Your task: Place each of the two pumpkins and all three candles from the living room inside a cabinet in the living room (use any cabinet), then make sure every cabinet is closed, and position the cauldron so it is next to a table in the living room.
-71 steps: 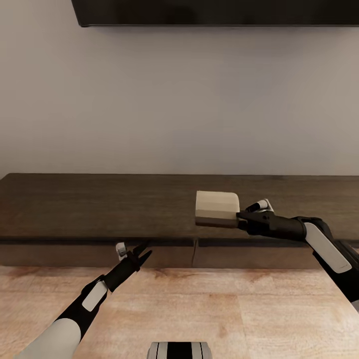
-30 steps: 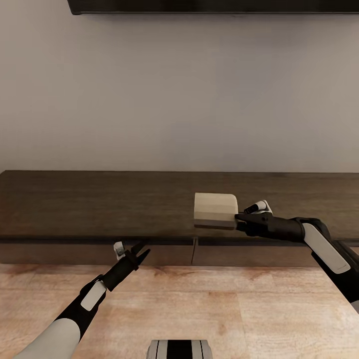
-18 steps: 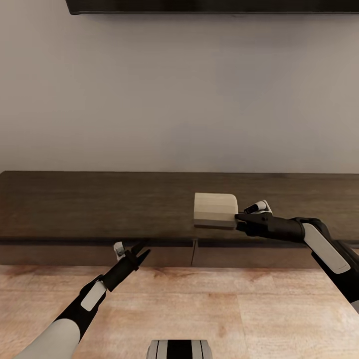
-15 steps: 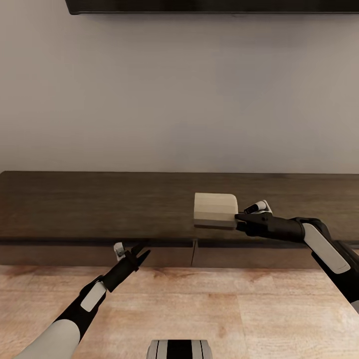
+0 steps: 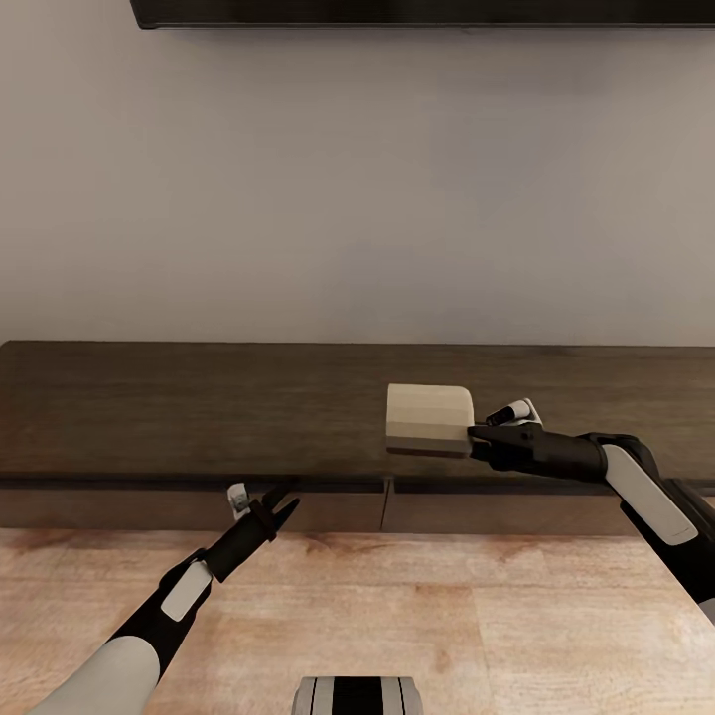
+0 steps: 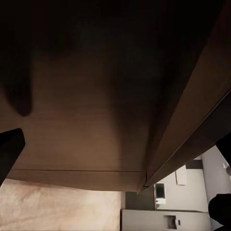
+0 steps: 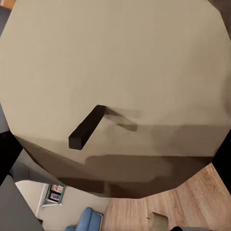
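A tan candle [image 5: 429, 419] lies on its side in the air just above the top of the long dark-brown cabinet [image 5: 179, 407]. My right gripper [image 5: 475, 437] is shut on its right end. In the right wrist view the candle's [image 7: 115, 72] flat end with its dark wick [image 7: 86, 126] is very close. Another candle [image 7: 157, 220] stands far off on the floor. My left gripper [image 5: 278, 506] is open, fingers spread, close to the cabinet's left drawer front [image 6: 96, 120]. Both drawer fronts sit flush, with a seam [image 5: 385, 506] between them.
A dark screen [image 5: 427, 12] hangs on the pale wall above the cabinet. Wood floor [image 5: 397, 616] runs between me and the cabinet. A blue seat [image 7: 89, 219] shows far off in the right wrist view.
The whole picture shifted slightly upward early on, so the camera moved. Over the last second neither arm nor the candle has visibly moved.
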Robot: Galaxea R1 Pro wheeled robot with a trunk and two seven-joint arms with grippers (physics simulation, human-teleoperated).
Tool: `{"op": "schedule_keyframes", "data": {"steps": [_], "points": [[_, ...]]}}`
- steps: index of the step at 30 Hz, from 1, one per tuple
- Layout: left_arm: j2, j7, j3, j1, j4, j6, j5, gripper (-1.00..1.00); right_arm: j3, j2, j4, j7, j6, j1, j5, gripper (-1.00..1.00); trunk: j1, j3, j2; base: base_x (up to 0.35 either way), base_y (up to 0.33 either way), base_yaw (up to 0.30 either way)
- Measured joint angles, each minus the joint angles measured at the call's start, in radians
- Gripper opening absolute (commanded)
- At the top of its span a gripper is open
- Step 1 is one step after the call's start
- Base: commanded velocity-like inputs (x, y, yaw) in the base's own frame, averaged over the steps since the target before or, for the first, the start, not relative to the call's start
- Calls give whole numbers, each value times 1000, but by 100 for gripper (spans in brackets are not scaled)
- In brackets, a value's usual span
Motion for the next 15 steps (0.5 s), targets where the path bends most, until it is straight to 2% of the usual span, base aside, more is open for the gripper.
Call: {"op": "schedule_keyframes", "data": {"steps": [15], "points": [[-1, 0, 3, 0, 0, 3, -2, 100, 0, 0, 0, 0, 0, 0, -1, -100, 0, 0, 0, 0, 0, 0]]}}
